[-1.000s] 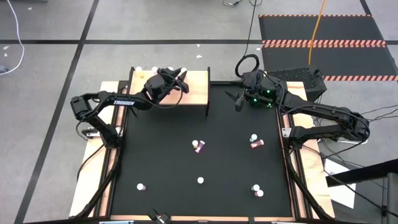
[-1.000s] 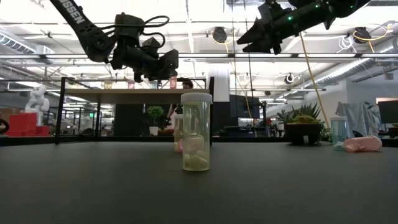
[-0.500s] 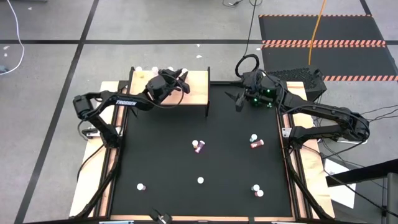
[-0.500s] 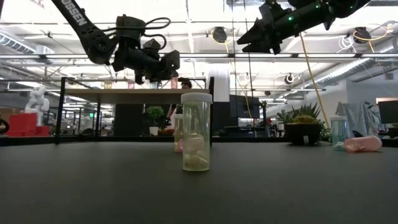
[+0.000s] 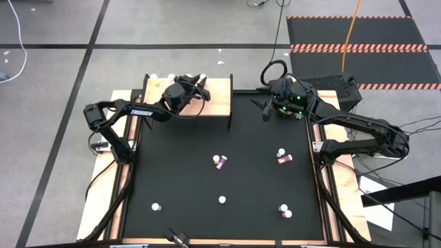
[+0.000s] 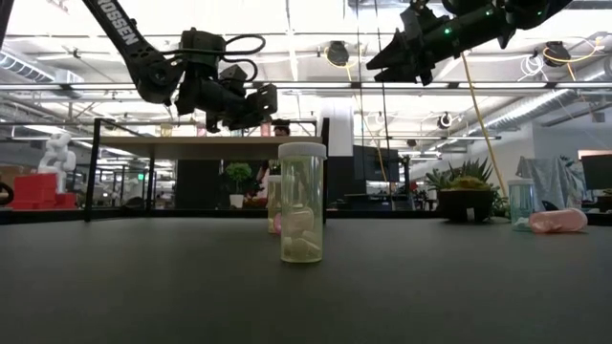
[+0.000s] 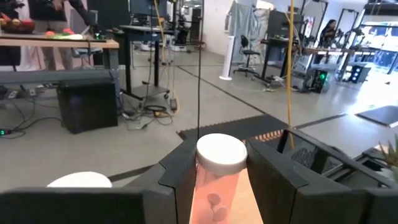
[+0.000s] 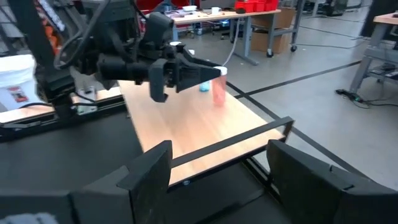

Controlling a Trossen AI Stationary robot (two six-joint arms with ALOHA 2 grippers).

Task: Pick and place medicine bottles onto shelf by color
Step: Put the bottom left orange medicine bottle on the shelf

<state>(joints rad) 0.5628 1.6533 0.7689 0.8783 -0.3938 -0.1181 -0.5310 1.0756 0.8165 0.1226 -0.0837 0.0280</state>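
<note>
Table: black mat (image 5: 179, 172) fills your work surface; wooden side rails run down both edges.
Shelf: light-wood board with thin black frame (image 5: 217, 96), at your far left corner of the mat. In the low view it stands as a raised board on black legs (image 6: 191, 146).
Left arm: reaches over the shelf. Left gripper (image 5: 200, 89) hangs above the board, fingers clamped on a pink bottle (image 7: 217, 180).
Held bottle: white cap, pink body, upright between the dark fingers (image 7: 177, 186) in your left wrist view. From the right wrist view the same bottle (image 8: 219, 87) sits at the gripper tip just over the wood; you cannot tell whether its base touches.
Right arm: waits raised at the far right corner of the mat. Right gripper (image 5: 263, 110) has its fingers spread apart, holding nothing.
Bottles on shelf: three other white caps (image 5: 162, 76) along the board's far edge.
Bottles on mat: a pair at centre (image 5: 219, 162), one upright with one lying just beside it; another such pair right of centre (image 5: 282, 157); single caps at near left (image 5: 156, 206) and near centre (image 5: 222, 200), two together at near right (image 5: 284, 209).
Nearest to low camera: pale yellowish bottle (image 6: 302, 203), upright.
</note>
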